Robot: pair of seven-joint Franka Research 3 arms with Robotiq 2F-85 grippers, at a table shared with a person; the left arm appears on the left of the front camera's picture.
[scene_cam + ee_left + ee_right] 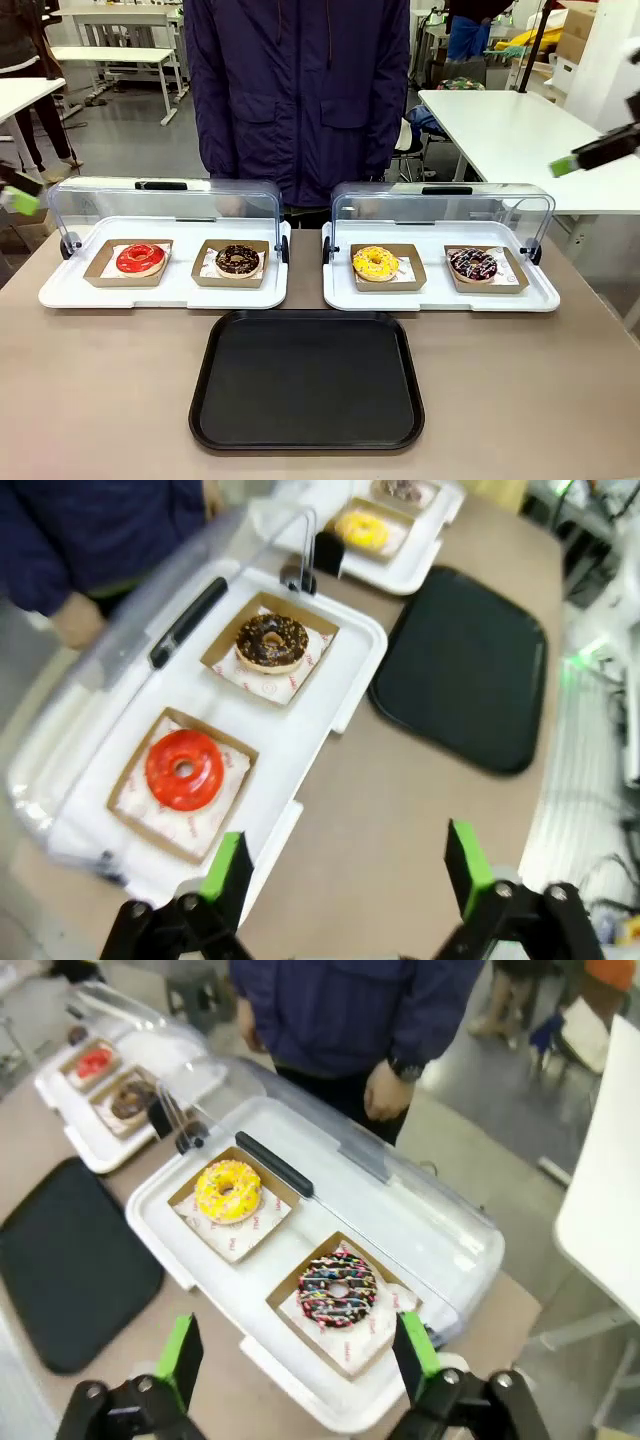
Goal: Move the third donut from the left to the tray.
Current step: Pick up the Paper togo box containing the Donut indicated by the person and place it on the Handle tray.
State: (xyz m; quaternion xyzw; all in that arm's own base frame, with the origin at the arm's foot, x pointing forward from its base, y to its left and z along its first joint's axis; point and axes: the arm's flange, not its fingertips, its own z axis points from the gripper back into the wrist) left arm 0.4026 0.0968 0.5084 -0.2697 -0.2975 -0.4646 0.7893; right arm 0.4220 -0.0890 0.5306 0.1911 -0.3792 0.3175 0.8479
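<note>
- Sitting in a shallow brown cardboard holder (410, 276) on printed white paper: one yellow-iced ring donut (375, 263), with bright glossy icing, small coloured sprinkles and an open hole in the middle.
- The holder took the left place on the right-hand white tray (440, 297). Its clear domed lid (440, 210) stood swung open at the far side. A dark chocolate donut with coloured sprinkles (472, 264) lay in its own holder just beside it.
- One black rectangular plastic tray (307, 380), with rounded corners and a raised rim, lay on the brown table (100, 390). It was on the robot's side of both white trays, parted from them by a narrow strip of tabletop.
- Right gripper (295, 1345): held high beyond the table's right end, jaws spread wide, green pads gripping nothing. It pointed down towards the near edge of the right-hand white tray.
- Left gripper (347, 860): held at the table's left end, jaws likewise wide apart and empty. It hung high, out past the left end of the left-hand white tray (340, 660), with a red-iced donut (184, 770) the nearest.
- The yellow-iced ring donut lay untouched and well apart from both grippers. It was nearer the right one, beyond and left of that gripper's finger gap in the right wrist view.
- A person in a dark blue jacket (300, 90) stood at the far side, behind the trays.
</note>
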